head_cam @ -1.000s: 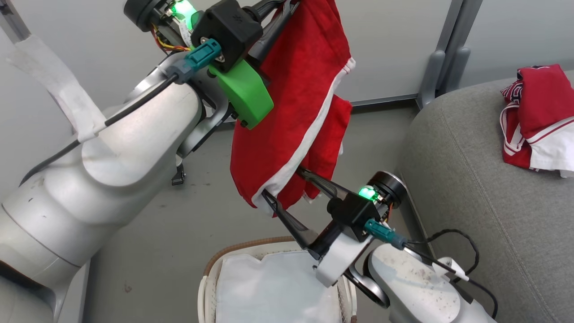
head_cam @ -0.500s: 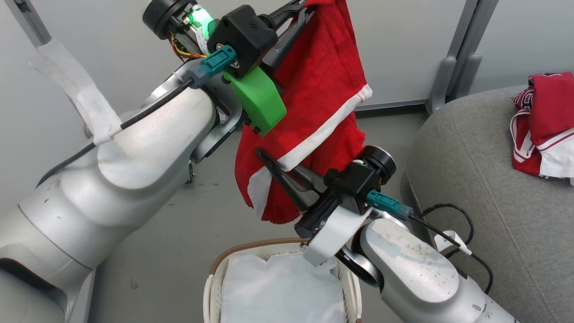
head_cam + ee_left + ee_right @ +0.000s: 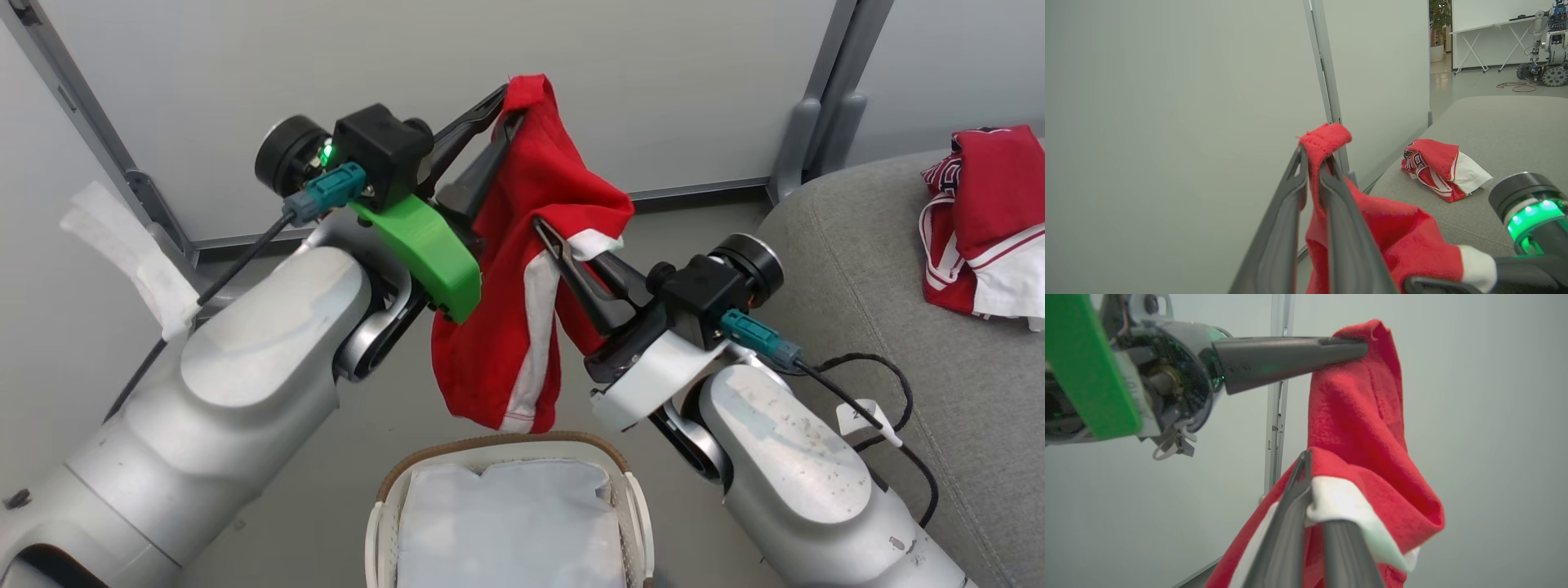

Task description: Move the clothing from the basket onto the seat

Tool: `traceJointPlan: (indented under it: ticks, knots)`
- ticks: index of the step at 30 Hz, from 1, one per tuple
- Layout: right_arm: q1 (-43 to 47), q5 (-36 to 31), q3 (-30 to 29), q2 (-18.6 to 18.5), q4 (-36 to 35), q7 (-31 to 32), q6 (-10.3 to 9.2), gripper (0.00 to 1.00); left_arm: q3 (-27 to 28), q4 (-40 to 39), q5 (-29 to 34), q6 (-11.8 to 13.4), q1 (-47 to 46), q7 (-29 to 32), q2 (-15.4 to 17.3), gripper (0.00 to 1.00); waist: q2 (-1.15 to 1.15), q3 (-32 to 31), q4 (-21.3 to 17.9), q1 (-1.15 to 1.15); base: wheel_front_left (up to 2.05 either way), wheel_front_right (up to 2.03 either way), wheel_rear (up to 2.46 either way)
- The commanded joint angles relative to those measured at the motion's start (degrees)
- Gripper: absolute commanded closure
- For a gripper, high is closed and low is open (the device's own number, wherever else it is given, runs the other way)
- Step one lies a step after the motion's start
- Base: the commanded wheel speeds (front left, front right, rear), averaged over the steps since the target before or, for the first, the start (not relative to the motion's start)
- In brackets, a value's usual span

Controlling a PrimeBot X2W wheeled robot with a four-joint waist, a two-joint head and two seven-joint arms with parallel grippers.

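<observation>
Red shorts with white side stripes hang in the air above the basket, held by my right gripper. My left gripper is opening at the shorts' top edge. My right gripper is shut on a white-trimmed fold of the shorts lower down. The basket, white with a brown woven rim, shows its white cloth lining. A red jersey with white trim lies crumpled on the grey seat at the right; the jersey also lies ahead in the left wrist view.
Pale partition panels on grey posts stand behind the shorts. The grey floor lies between basket and wall. A black cable loops beside my right forearm near the seat's edge. Another robot and a folding table stand far off.
The right gripper has risen from the shorts' lower hem and closed on a white-trimmed fold, bunching the shorts up. The left gripper sits lower in the picture; the camera has barely shifted.
</observation>
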Motion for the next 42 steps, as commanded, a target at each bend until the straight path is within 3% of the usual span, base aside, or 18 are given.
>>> traceJointPlan:
  ticks: [1, 17, 30, 35, 42]
  knots:
    - [0.56, -0.78, -1.3, -0.15, -0.06, -0.03, -0.08, 1.0, 0.5, 0.12, -0.68, 0.54, 2.06, -0.69, 0.19, 0.0, 0.0, -0.04, 0.03, 0.0, 0.0, 0.0, 0.0]
    - [4.04, -7.44, -12.13, -0.13, 0.27, -0.03, -0.08, 1.0, 4.77, -2.43, -2.11, 3.84, 22.56, -2.83, -0.14, 0.0, 0.0, -1.28, 0.58, 0.0, 0.0, 0.0, 0.0]
    - [7.31, -9.57, -16.01, -0.15, -0.16, -0.03, -0.08, 1.0, 9.61, -4.54, 3.26, 3.11, 33.13, -2.84, -2.06, 0.0, 0.0, -1.58, 0.04, 0.0, 0.0, 0.0, 0.0]
    - [7.19, -9.89, -17.12, -0.17, -0.16, -0.03, -0.08, 1.0, 11.25, -4.98, 5.23, 2.95, 34.73, -2.77, -2.7, 0.0, 0.0, -1.28, -2.87, 0.0, 0.0, 0.0, 0.0]
    - [6.87, -12.18, -18.97, -0.32, 0.38, -0.03, -0.08, 1.0, 12.39, -4.96, 7.98, 2.17, 36.2, -2.77, -3.97, 0.0, 0.0, 0.06, -10.93, 0.0, 0.0, 0.0, 0.0]
